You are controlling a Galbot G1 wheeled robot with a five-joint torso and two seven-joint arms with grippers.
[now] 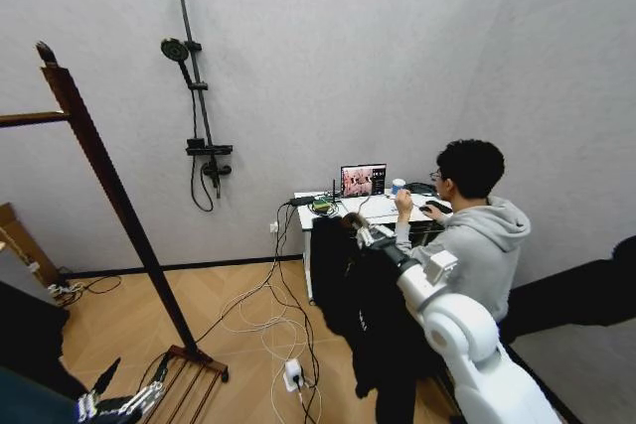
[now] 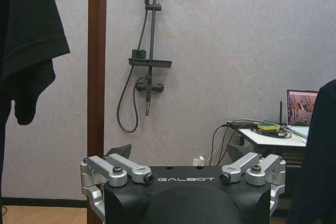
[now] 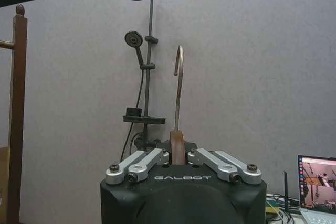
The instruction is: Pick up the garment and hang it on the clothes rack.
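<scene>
The black jacket [image 1: 373, 315] hangs straight down below the right tool [image 1: 356, 228], which is held up in front of the robot, well apart from the clothes rack [image 1: 109, 186] and nearer the white bench [image 1: 338, 208] by the wall. In the right wrist view the right tool [image 3: 178, 153] has its fingers [image 3: 142, 162] drawn together on the brown neck of the hanger [image 3: 178, 98], whose silver hook stands upright above them; the jacket itself drops out of sight below.

The clothes rack, a dark reddish-brown post with a rounded knob top and a slatted foot shelf, stands away from the jacket on the robot's left, with loose cables on the wood floor between them.

The left tool [image 1: 114, 404] hangs low beside the rack's foot shelf; in its wrist view [image 2: 184, 174] the fingers [image 2: 122, 169] stand apart, holding nothing, with the rack's post [image 2: 97, 77] just ahead.
</scene>
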